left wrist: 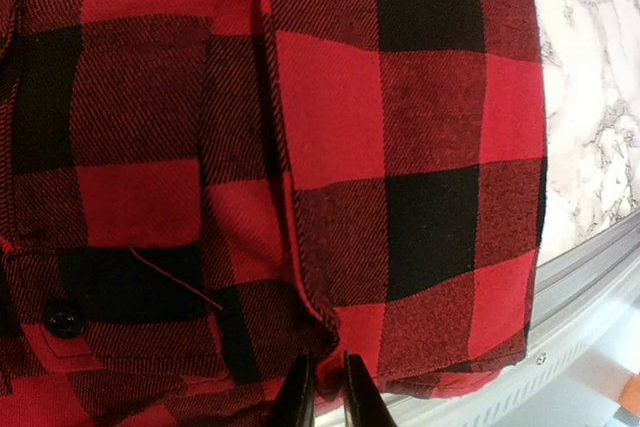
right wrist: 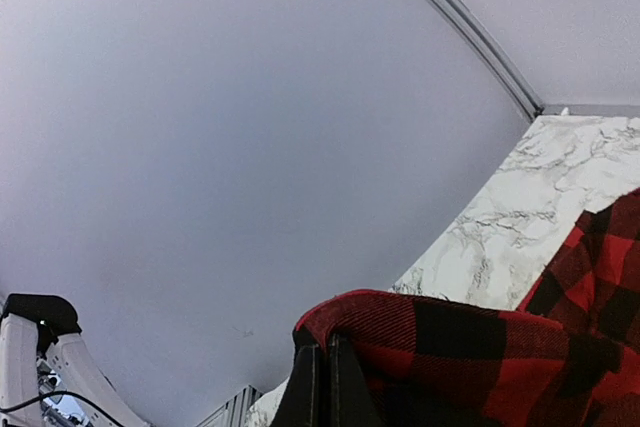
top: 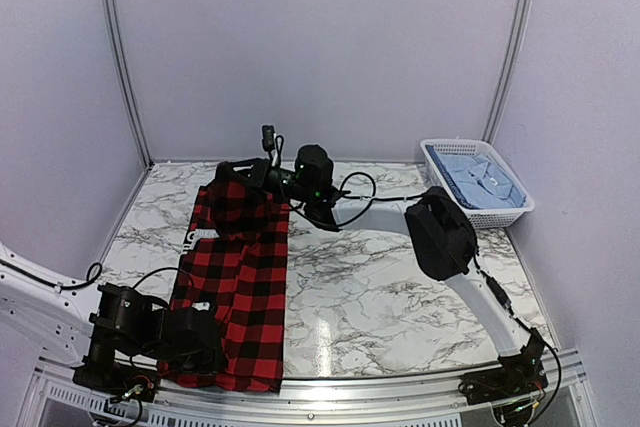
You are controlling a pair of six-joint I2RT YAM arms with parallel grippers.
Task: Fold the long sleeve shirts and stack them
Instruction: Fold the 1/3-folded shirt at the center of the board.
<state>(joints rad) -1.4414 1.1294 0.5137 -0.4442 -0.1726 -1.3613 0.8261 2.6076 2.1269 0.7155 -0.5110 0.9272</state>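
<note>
a red-and-black check shirt (top: 240,277) lies flat in a long strip down the left half of the overhead view, running from upper centre to the bottom edge of a white marble table (top: 400,287). at its far end, the right gripper (right wrist: 322,387) has its fingers pressed together on a raised fold of the cloth, lifted well off the table. at its near hem, in the lower left of the frame, the left gripper (left wrist: 325,392) has its fingers a narrow gap apart with red cloth showing between them; whether it is pinching the cloth cannot be told. well apart, at the upper right, a pale blue shirt (top: 485,179) lies folded inside a white lattice basket (top: 497,215) at the table's far right corner.
</note>
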